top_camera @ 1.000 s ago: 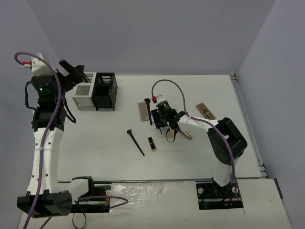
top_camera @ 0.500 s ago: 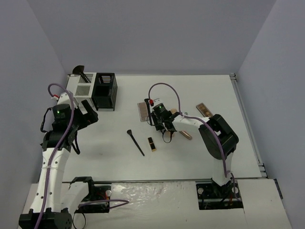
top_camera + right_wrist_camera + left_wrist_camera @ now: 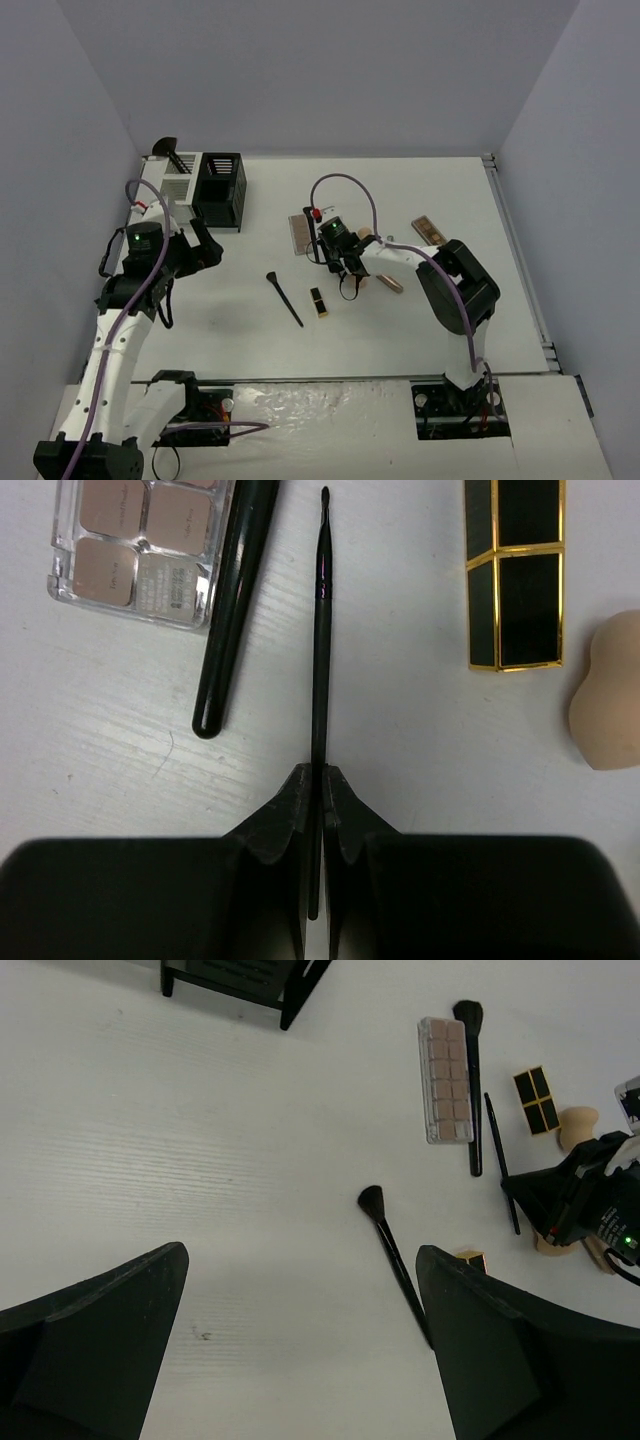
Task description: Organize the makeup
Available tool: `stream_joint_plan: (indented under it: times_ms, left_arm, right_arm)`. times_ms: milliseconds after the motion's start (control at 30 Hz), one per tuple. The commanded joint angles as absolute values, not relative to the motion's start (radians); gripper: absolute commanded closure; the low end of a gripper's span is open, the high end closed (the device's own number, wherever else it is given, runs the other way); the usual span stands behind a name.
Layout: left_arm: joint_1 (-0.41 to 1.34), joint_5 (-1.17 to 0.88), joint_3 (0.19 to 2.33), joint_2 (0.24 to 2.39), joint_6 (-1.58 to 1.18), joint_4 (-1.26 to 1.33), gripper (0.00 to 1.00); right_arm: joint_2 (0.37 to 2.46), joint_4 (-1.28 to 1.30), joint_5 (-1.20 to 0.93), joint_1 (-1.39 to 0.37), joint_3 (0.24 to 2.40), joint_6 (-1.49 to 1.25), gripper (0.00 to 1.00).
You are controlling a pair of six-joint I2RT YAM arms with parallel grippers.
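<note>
My right gripper [image 3: 322,775] is shut on the lower handle of a thin black brush [image 3: 320,630] that lies on the table. Left of that brush lie a thicker black brush [image 3: 235,600] and a clear palette [image 3: 140,540]. To its right are a black-and-gold lipstick [image 3: 515,575] and a peach sponge [image 3: 610,695]. My left gripper [image 3: 300,1340] hangs open above bare table with nothing between its fingers. A fan-tipped black brush [image 3: 395,1255] lies just ahead of it, with a second lipstick [image 3: 319,301] beside it. From above, the right gripper [image 3: 338,262] sits mid-table.
A white bin [image 3: 178,185] and a black bin [image 3: 220,190] stand at the back left; a brush [image 3: 168,152] sticks out of the white one. Another palette [image 3: 432,232] lies at the right. A rose-gold tube [image 3: 390,283] lies beside the right arm.
My right gripper has shut on the thin black brush. My left arm has come away from the bins, forward and down over the table, still open.
</note>
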State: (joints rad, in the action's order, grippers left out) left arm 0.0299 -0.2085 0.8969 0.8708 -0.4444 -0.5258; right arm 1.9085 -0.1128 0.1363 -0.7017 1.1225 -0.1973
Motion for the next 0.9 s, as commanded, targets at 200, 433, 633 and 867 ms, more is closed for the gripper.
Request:
stream_joint_plan:
  times_ms: [200,433,633,867]
  left_arm:
    - [0.186,-0.236,1.005,0.922,-0.524,-0.373,0.03]
    - [0.295,-0.243,1.0,0.958,-0.663,-0.151,0.07]
    - [0.456,-0.138,1.038,1.032,-0.676,-0.037,0.11]
    - [0.557,-0.062,1.099,1.129,-0.667,0.023,0.17]
  right_arm:
    - [1.592,-0.194,0.078,-0.73,1.092,-0.141,1.0]
    - [1.379,-0.487,-0.128,-0.769,0.924,-0.183,1.0]
    - [1.312,-0.663,-0.18,-0.82,0.836,-0.207,1.0]
    - [1.308,-0.738,-0.196,-0.846,0.82,-0.222,1.0]
